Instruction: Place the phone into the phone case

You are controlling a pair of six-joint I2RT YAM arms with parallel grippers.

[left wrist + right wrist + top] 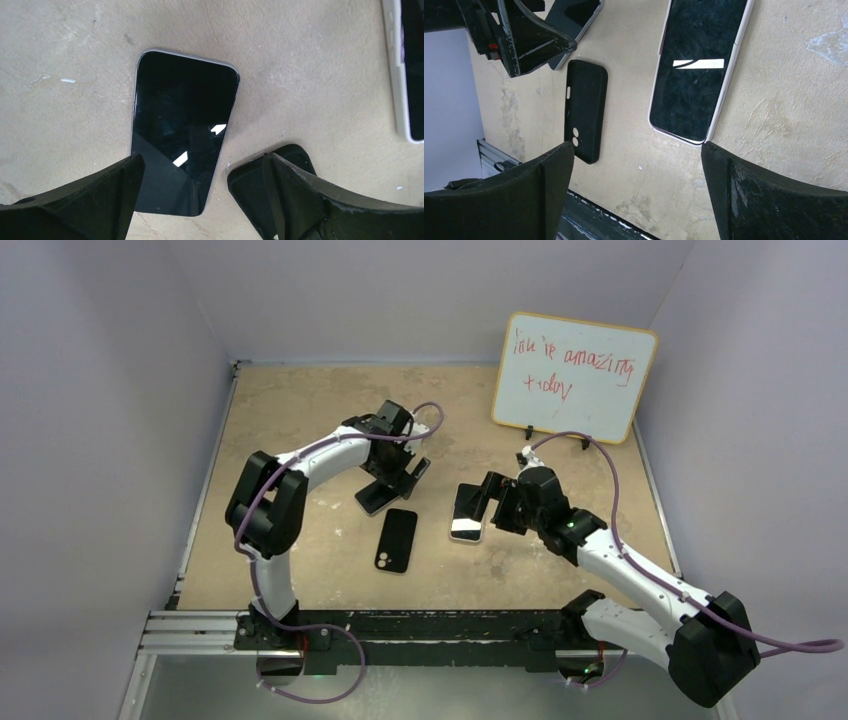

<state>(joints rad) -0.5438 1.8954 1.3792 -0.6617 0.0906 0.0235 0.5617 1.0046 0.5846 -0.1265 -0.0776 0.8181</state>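
Left gripper (200, 159): jaws spread wide, nothing held. In the left wrist view the two fingers (95, 200) are seen on either side of the near end of a dark phone with a silver edge (182, 125). The phone lies flat, screen up. Contact between fingers and phone cannot be told. A corner of the black phone case (250, 182) is seen just beside the phone, partly covered by the other finger.

Right gripper (636, 147): jaws also spread wide, nothing held. One fingertip (711, 152) is seen close to a corner of a white-edged phone (696, 70), which lies flat, screen up; touching is not confirmed.

Layout from the top view: the left gripper (392, 478) is placed over the dark phone (372, 500), near the middle of the table (300, 410). The phone case (397, 540) lies just in front of that phone, nearer the arm bases. Two round camera holes are seen at one end of the case in the right wrist view (585, 111). The case holds no phone. The white-edged phone (467, 512) lies to the right of the case, apart from it, with the right gripper (487, 502) at its right side.

A whiteboard (575, 375) with red handwriting stands at the far right.
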